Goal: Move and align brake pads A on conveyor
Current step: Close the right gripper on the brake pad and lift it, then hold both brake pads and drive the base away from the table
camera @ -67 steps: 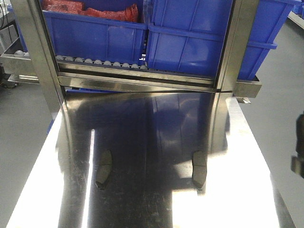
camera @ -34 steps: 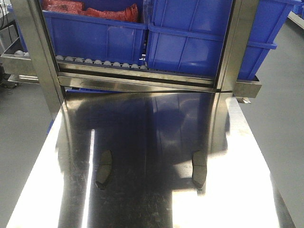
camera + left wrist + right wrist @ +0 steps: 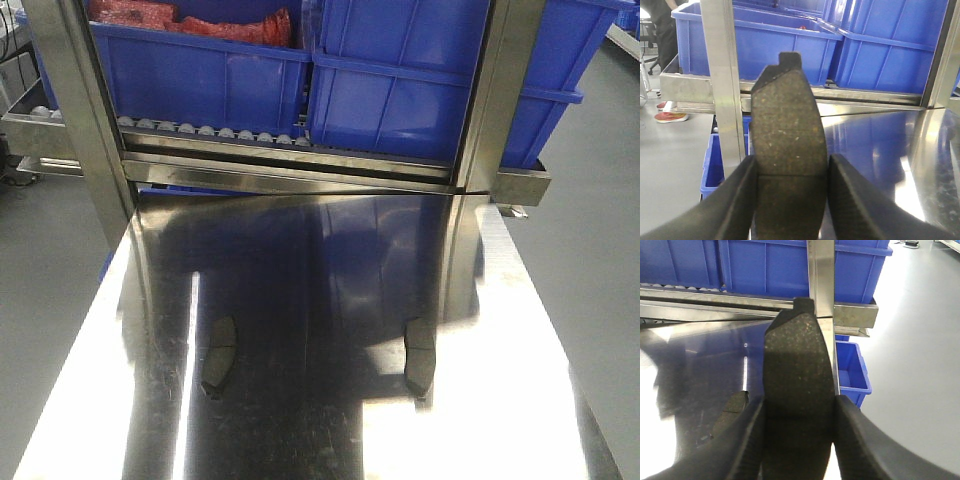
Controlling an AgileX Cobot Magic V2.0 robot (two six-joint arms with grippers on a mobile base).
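Two dark-grey brake pads lie on the shiny steel table in the front view, one at the left and one at the right. Neither arm shows in that view. In the left wrist view my left gripper is shut on a third brake pad, which stands upright between the fingers at its middle groove. My right gripper is shut on another brake pad in the same way. Below and to its left a pad lies on the table. The conveyor is the steel table.
The steel table runs back to a steel rack frame with roller rails. Blue bins stand on the rack, one holding red items. Grey floor lies on both sides of the table, with a small blue bin under the rack's right end.
A dark part of the right arm at the right edge of the front view one second ago has left that view. The two pads on the table have not moved.
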